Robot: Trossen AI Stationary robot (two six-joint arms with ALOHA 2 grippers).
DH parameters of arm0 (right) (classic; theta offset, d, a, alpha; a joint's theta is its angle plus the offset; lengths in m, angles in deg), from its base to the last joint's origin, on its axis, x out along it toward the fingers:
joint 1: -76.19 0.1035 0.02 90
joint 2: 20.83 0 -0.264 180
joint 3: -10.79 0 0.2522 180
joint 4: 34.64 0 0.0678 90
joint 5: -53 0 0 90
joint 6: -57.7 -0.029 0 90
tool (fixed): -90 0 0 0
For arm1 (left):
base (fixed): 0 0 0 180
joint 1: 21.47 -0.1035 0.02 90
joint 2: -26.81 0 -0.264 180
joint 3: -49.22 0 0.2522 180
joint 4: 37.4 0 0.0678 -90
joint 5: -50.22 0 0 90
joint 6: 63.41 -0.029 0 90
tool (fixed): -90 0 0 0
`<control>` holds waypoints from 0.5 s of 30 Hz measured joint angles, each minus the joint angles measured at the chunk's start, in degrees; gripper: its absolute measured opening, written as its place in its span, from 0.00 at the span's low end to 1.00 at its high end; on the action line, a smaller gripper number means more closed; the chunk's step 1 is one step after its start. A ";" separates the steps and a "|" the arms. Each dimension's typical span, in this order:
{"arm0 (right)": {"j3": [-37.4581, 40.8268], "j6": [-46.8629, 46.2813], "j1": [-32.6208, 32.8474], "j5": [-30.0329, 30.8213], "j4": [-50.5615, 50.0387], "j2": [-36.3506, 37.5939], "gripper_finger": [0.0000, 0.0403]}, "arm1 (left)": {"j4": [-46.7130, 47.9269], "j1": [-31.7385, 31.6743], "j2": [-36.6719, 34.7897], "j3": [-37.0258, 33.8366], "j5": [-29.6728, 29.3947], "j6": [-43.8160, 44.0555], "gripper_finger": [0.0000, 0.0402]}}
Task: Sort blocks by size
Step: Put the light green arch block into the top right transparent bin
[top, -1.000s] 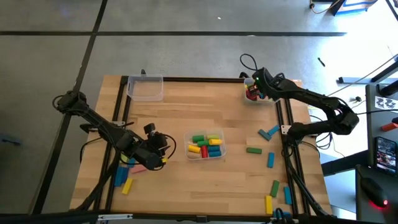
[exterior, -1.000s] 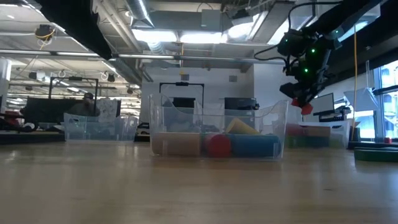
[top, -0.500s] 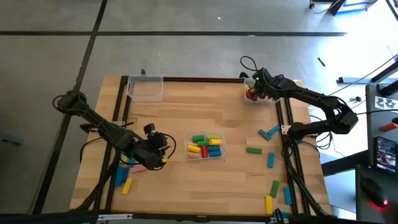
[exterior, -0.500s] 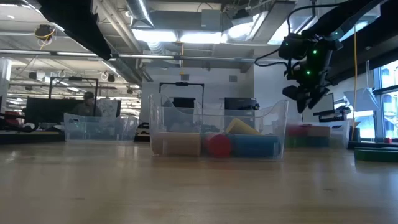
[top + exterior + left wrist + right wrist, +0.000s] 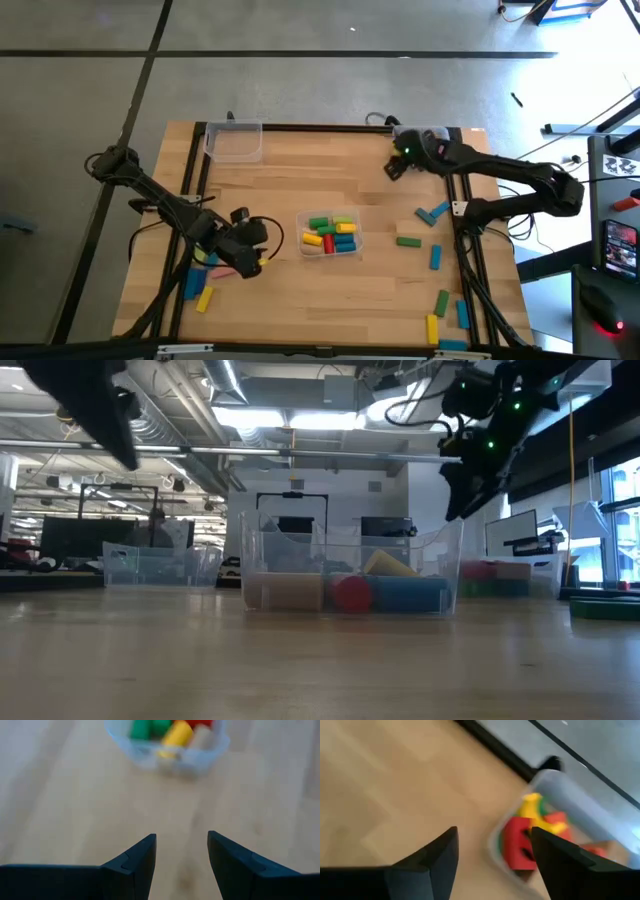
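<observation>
High view tells you the sort is partly done. Your right claw (image 5: 392,168) hangs over the far right of the worktop (image 5: 300,190), just beside the far-right bin (image 5: 432,137); its fingers are spread and hold nothing. That bin already has red and yellow pieces (image 5: 532,827) in it, as the right wrist view shows. The middle bin (image 5: 331,233) holds a mixed lot of short blocks (image 5: 330,235): green, yellow, red and blue. The far-left bin (image 5: 234,141) looks to have nothing in it.

Plenty is left for you. On the right side loose blocks lie apart on the worktop: two blue pieces (image 5: 432,213), a green bar (image 5: 407,241), another blue one (image 5: 436,257), and nearer the front edge a green (image 5: 442,300), a yellow (image 5: 433,328) and two blue (image 5: 462,313) ones. On the near left several blue pieces, a pink one and a yellow one (image 5: 205,298) lie beside your left claw (image 5: 245,260), which is also spread and holding nothing, pointed toward the middle bin. I judge you somewhere past halfway, with roughly fourteen pieces still to place.
</observation>
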 joint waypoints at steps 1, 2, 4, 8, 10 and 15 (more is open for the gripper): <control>0.01 -0.67 1.72 -0.02 0.16 -0.01 0.60 | 0.49 0.18 0.00 0.00 1.88 1.17 0.43; 0.01 -1.21 3.32 0.01 0.58 -0.01 0.60 | 1.51 0.38 0.00 0.00 3.53 2.42 0.43; 0.00 -2.48 6.59 0.16 1.41 -0.01 0.60 | 4.35 0.98 0.00 0.00 6.18 6.09 0.43; 0.02 -3.93 12.92 1.55 3.70 -0.02 0.60 | 11.80 2.41 0.00 0.00 10.65 13.41 0.43; 0.02 -4.21 15.90 2.03 5.06 -0.03 0.60 | 15.33 3.26 0.00 0.00 13.30 15.91 0.43; 0.02 -5.37 22.67 2.12 9.86 -0.03 0.60 | 21.46 6.30 0.00 0.00 16.67 17.55 0.43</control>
